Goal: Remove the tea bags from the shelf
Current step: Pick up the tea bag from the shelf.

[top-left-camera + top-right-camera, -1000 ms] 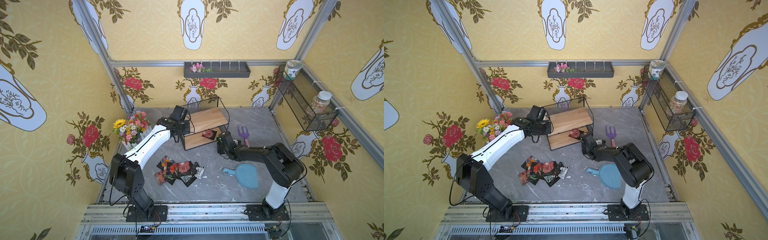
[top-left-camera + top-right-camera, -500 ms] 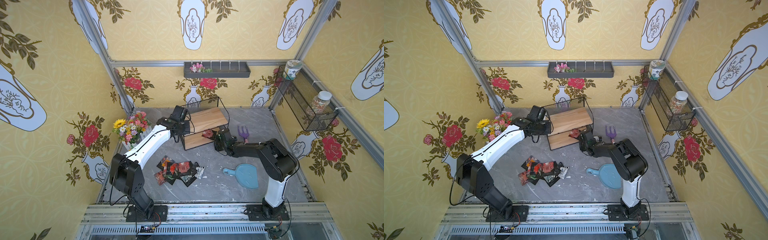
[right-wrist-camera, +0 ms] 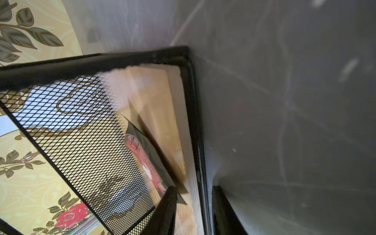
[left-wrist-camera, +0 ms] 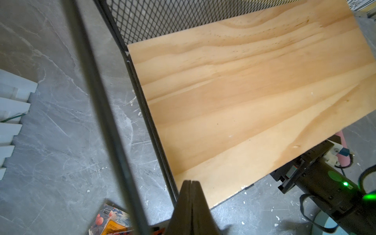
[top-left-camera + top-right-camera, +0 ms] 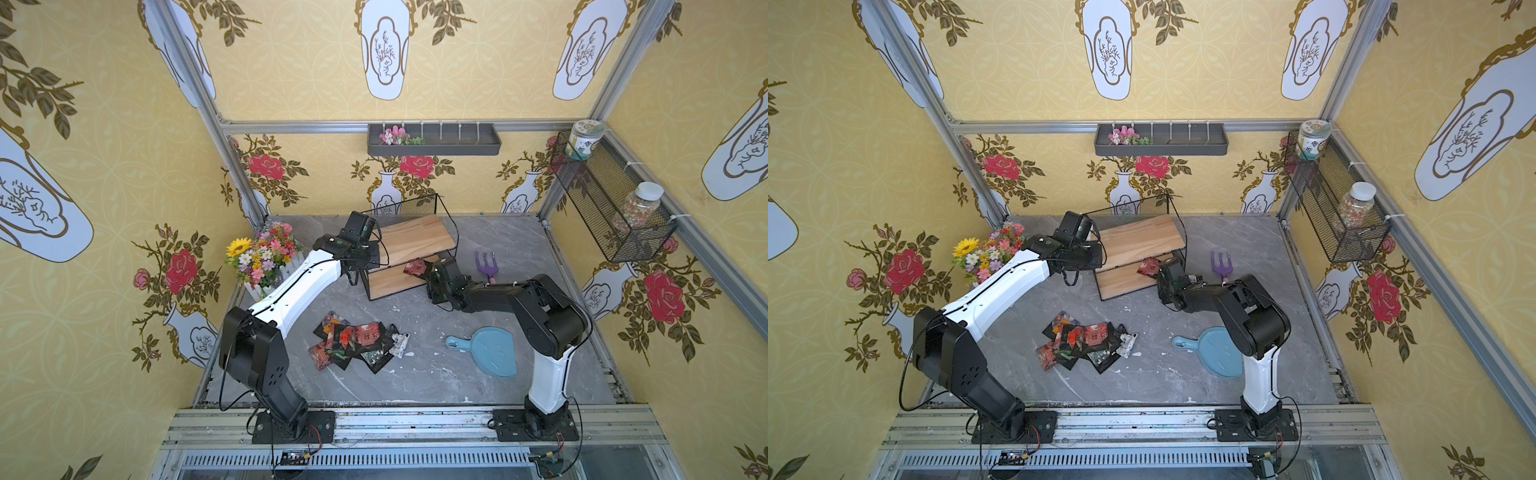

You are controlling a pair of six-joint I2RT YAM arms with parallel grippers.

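The shelf (image 5: 415, 239) stands at the back middle of the floor, its top board (image 4: 244, 91) bare. One black-and-red tea bag (image 5: 414, 267) (image 3: 146, 160) lies on the lower board (image 5: 1125, 282) near its right end. My right gripper (image 5: 429, 271) (image 3: 194, 189) is at that end, open. One finger (image 3: 168, 203) is over the board at the sachet's corner. The other (image 3: 221, 205) is outside the wire frame. My left gripper (image 5: 375, 257) (image 4: 191, 183) is shut and empty over the top board's front left corner. A heap of tea bags (image 5: 357, 340) lies on the floor.
A flower bunch in a white fence pot (image 5: 262, 257) stands left of the shelf. A purple hand rake (image 5: 486, 266) and a blue dustpan (image 5: 486, 351) lie to the right. A mesh basket with jars (image 5: 602, 208) hangs on the right wall, a grey tray (image 5: 432, 139) on the back wall.
My right gripper has moved in from the floor to the lower board's right end, and its jaws have narrowed. The left arm and the shelf's tea bag have stayed put.
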